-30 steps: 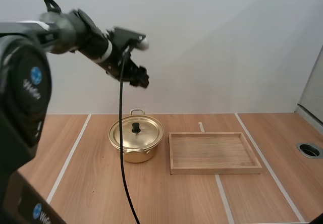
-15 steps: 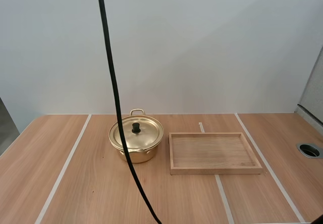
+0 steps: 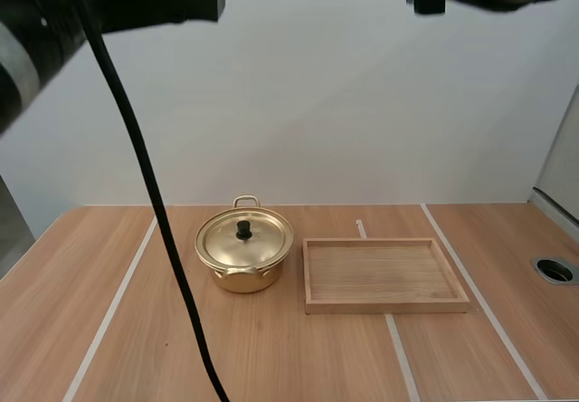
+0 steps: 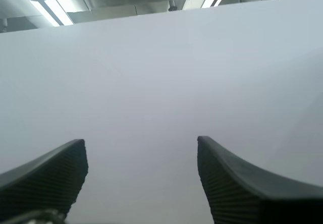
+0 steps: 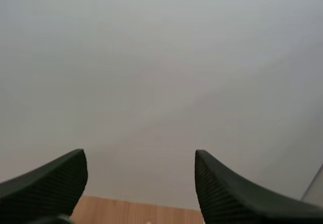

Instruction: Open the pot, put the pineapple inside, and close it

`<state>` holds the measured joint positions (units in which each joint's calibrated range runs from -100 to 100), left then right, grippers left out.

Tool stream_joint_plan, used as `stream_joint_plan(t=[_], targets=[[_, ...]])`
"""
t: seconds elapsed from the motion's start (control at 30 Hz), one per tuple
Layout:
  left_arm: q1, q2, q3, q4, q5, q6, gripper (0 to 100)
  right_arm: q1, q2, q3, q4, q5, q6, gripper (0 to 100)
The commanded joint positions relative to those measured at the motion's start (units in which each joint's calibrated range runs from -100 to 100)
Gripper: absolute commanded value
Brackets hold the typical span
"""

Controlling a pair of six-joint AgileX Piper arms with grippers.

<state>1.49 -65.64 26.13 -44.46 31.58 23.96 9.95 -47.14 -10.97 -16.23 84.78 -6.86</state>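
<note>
Lidded gold pot (image 3: 243, 255) beside tray (image 3: 384, 306)

The pot (image 3: 261, 250) is shiny gold, its knob (image 3: 243, 230) black. The tray (image 3: 387, 306) is pale grained wood. The worktop (image 3: 298, 357) is light wood with white stripes (image 3: 118, 298). The fingers (image 4: 48, 178) are black and ribbed.

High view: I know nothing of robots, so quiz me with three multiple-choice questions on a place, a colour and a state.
1. Where does the shallow rectangular wooden tray lie?
A. Right of the round golden metal pot, apart from it.
B. Left of it.
C. On top of it.
2. What colour is the small round knob on the pot's golden lid?
A. Red.
B. Black.
C. White.
3. How is the pot?
A. Open, lid beside it.
B. Open, lid in the tray.
C. Closed, lid on.
Answers: 1 A, bare table shows between them; 2 B, dark against the gold; 3 C, the lid sits on the rim.
</note>
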Motion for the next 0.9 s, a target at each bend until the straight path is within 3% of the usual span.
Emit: stream_joint_plan(t=[0.0,0.2,0.3,0.4,0.53,0.67,0.73,0.87], targets=[[0.07,-15.7,19.1,8.1,-5.7,-0.8,100,-0.1,-21.6,39.5,-3.0,-29.8,-2.8,100],[0.07,-24.1,19.5,10.5,0.4,-5.9,100,-0.2,-37.0,49.9,-4.2,-39.8,-3.0,100],[-1.18,-26.1,19.5,16.5,-0.9,-13.5,100,-0.4,-44.6,53.4,-4.9,-40.2,-3.2,100],[-1.69,-27.1,20.3,26.0,2.6,-20.9,100,-1.0,-51.4,56.3,-5.1,-40.2,-3.2,100],[-3.03,-28.3,25.0,45.3,3.6,-32.8,100,-4.7,-52.9,59.6,-4.9,-38.4,-3.2,100],[-4.37,-31.1,31.6,60.8,3.6,-45.4,100,-10.1,-52.9,63.7,1.5,-38.1,-3.2,100],[-5.02,-32.7,35.1,65.6,3.9,-49.2,100,-11.3,-52.9,66.4,6.7,-37.8,-3.2,100],[-6.23,-34.4,40.3,69.3,8.2,-51.6,100,-11.9,-52.9,72.5,14.0,-37.8,-3.8,100]])
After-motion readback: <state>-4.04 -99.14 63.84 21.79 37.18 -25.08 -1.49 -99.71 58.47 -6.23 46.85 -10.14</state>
